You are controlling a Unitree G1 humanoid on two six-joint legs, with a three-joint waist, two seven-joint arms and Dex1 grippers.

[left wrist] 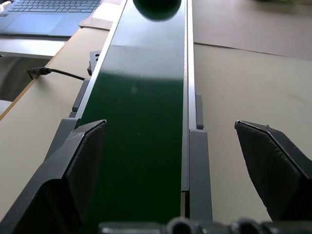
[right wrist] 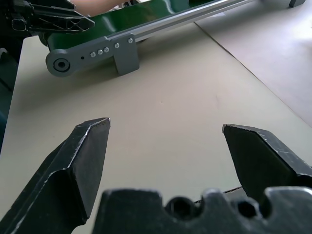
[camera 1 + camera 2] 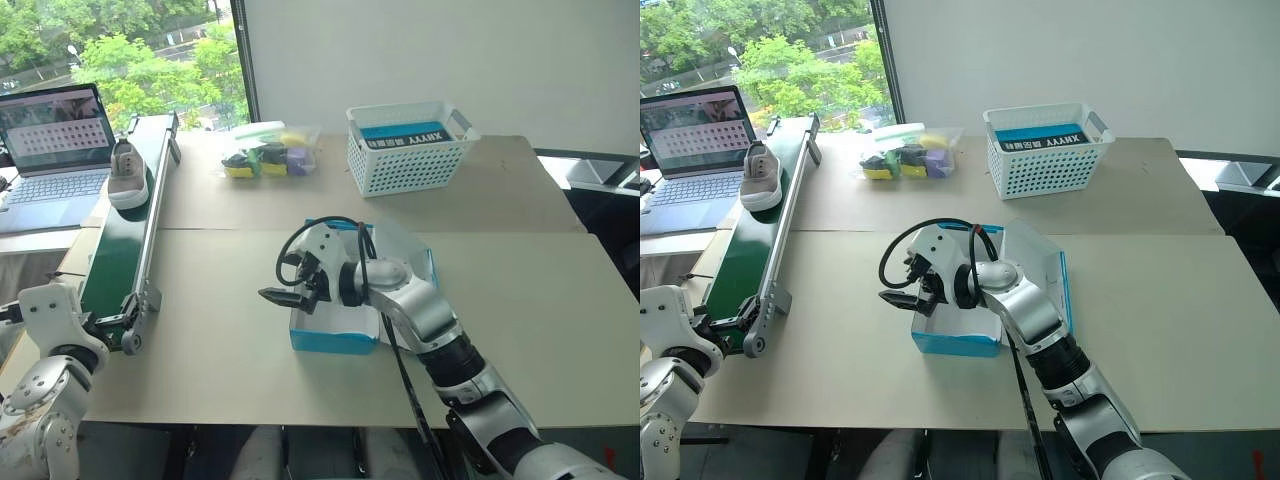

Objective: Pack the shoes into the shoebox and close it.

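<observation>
Beige table (image 3: 520,300), barely started: shoebox (image 3: 335,340) sits open mid-table, one shoe (image 3: 127,175) up on the green conveyor (image 3: 115,260). Right gripper (image 3: 283,293) hovers over the box, wide open, empty; left gripper (image 1: 175,161) too, at the belt's end.
</observation>
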